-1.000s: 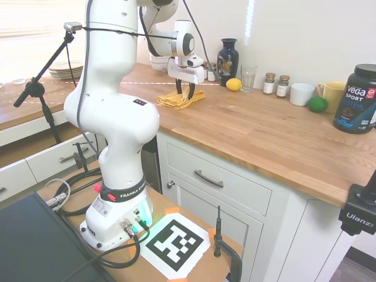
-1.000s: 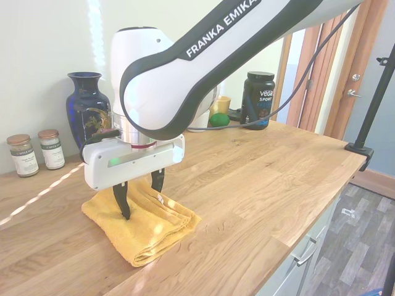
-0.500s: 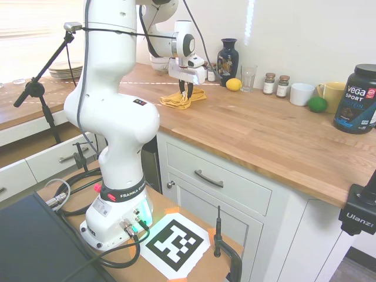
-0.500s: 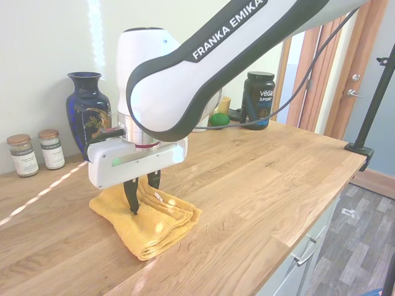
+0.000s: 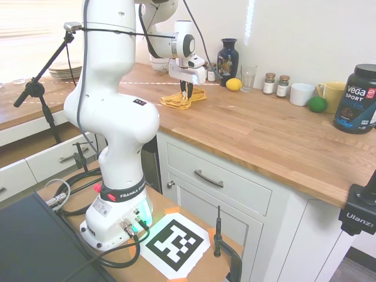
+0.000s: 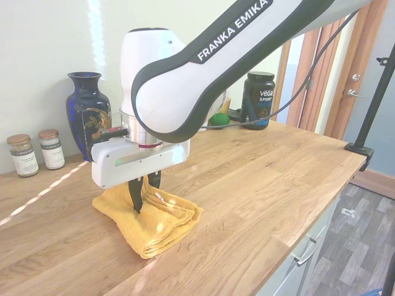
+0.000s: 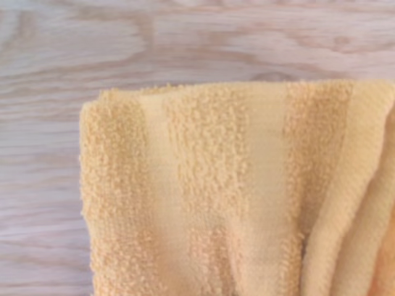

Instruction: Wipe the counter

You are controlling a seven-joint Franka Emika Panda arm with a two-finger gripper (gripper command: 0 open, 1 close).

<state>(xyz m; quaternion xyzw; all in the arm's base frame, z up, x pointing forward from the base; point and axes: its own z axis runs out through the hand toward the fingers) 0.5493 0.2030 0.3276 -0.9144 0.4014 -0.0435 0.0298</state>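
Observation:
The counter (image 5: 264, 129) is a long brown wooden top on white cabinets. A folded yellow towel (image 5: 179, 101) lies on it near the back wall. My gripper (image 5: 185, 93) stands straight down on the towel, and its fingers are shut, pinching a fold of the cloth. From the other side the gripper (image 6: 145, 194) presses into the towel (image 6: 154, 225), which bunches a little around the fingertips on the counter (image 6: 259, 179). The wrist view is filled by the towel (image 7: 216, 197) on wood grain.
Along the wall stand a dark blue vase (image 5: 227, 54), a lemon (image 5: 234, 84), a glass (image 5: 248, 77), two spice jars (image 5: 269, 83), a white mug (image 5: 302, 94), a lime (image 5: 317, 104) and a black Vega tub (image 5: 356, 100). Plates (image 5: 66, 69) are stacked far left.
The fingers stood open over the towel a second ago and have since closed on a fold. The towel has bunched and shifted slightly with the gripper.

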